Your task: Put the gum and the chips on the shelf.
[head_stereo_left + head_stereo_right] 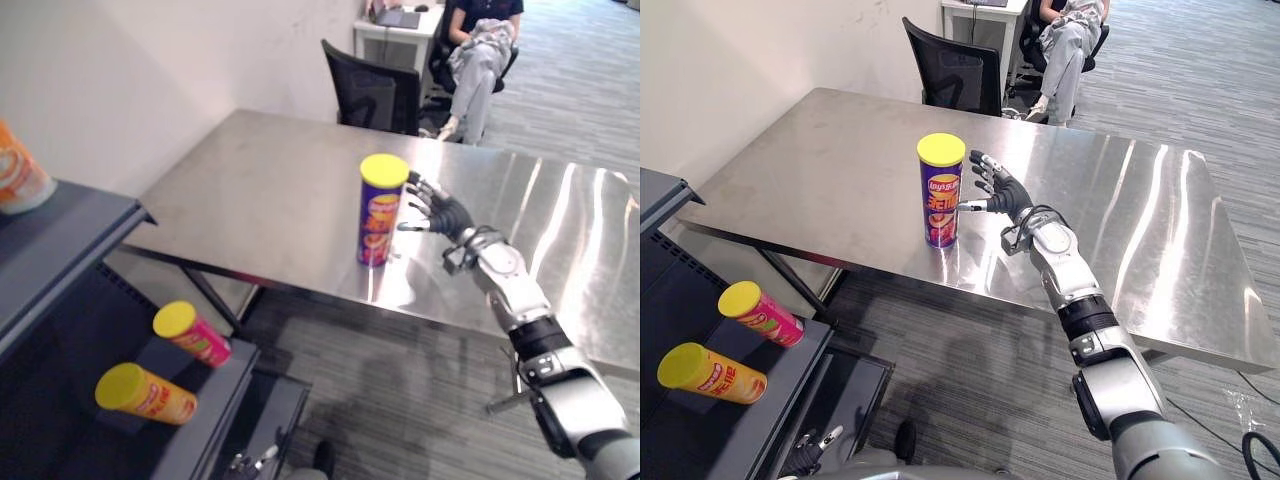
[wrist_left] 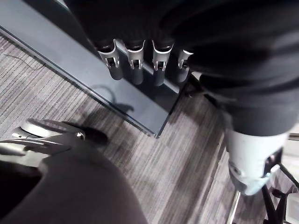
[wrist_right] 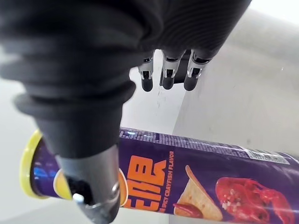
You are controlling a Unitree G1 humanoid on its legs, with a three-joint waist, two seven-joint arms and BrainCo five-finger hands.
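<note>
- Left hand: low beside the shelf unit, fingers straight and side by side, holding nothing. Below it are a corner of a dark shelf board and the grey carpet.
- Lower shelf: two yellow-lidded chip cans stand upright. The orange can is toward the near edge, and the pink can is just behind it, apart from it.
- Upper shelf: an orange-and-white container stands at the left end.
- Steel table: a purple chip can with a yellow lid stands upright close to the near edge, about midway along it.
- Right hand: just beside the purple can on its right, at label height. The fingers are spread and straight, not wrapped around the can. The thumb reaches toward the can's side; whether it touches, cannot tell.
- Beyond the table's far edge: a black office chair.
- Farther back: a white desk with a seated person.
</note>
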